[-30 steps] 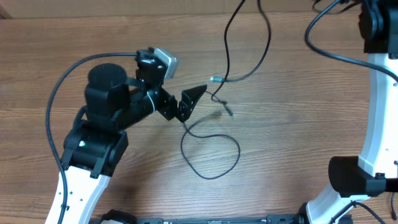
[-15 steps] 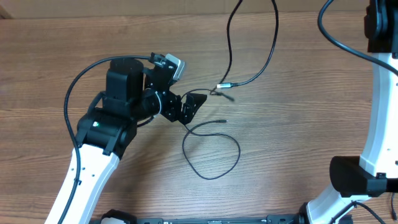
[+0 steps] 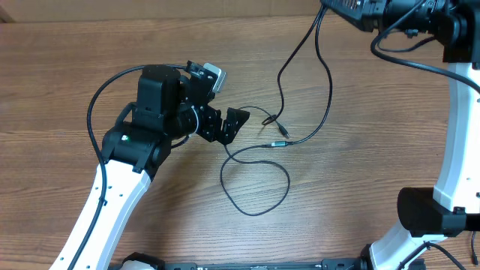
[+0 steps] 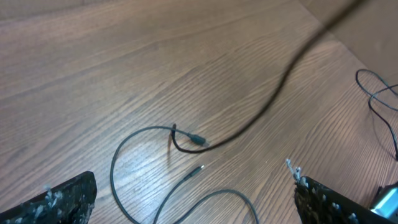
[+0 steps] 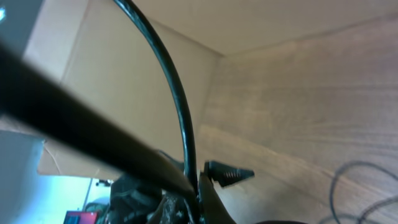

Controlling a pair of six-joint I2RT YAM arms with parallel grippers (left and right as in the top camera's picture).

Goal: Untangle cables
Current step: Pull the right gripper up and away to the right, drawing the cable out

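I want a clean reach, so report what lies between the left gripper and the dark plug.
In the left wrist view, the same cable's other, thin plug tip lies on the wood between the open left gripper and the dark plug.

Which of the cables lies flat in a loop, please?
The looped cable beside the left gripper; the other cable hangs from the right gripper.

No text, label, brand mark, number or sign can be read in any view. The table [image 3: 375, 187] is bare wood grain, and the cables [image 3: 330, 82] are plain black with no legible marking.
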